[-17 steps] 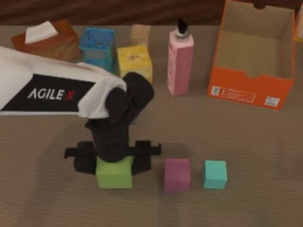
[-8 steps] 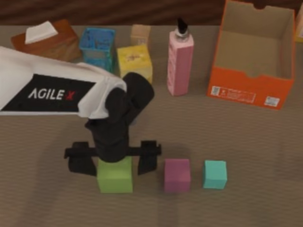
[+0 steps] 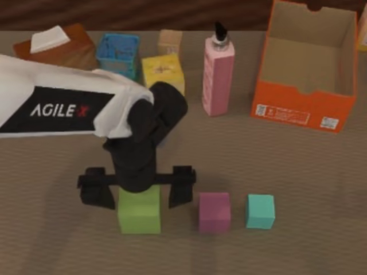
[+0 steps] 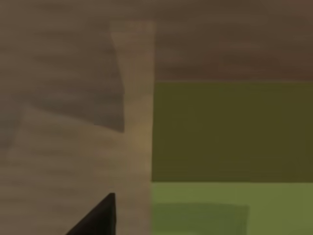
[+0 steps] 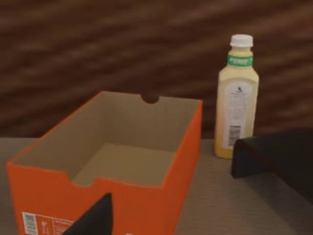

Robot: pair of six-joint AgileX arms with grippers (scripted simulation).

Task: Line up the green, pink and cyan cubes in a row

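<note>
Green cube (image 3: 139, 209): set down between left gripper's (image 3: 137, 191) parted jaws, beside pink cube (image 3: 214, 211) and cyan cube (image 3: 260, 211); row apparently complete; next, withdrawal upward.

Left gripper (image 3: 137, 192) spread wide above the green cube (image 3: 139, 211), fingers clear of both its side faces. Bare table (image 3: 298, 172) lies to its left and toward the near edge. On its right stand the pink cube (image 3: 214, 211) and cyan cube (image 3: 260, 211); behind it, the yellow box (image 3: 163, 73), blue container (image 3: 118, 54) and pink bottle (image 3: 218, 71).
</note>
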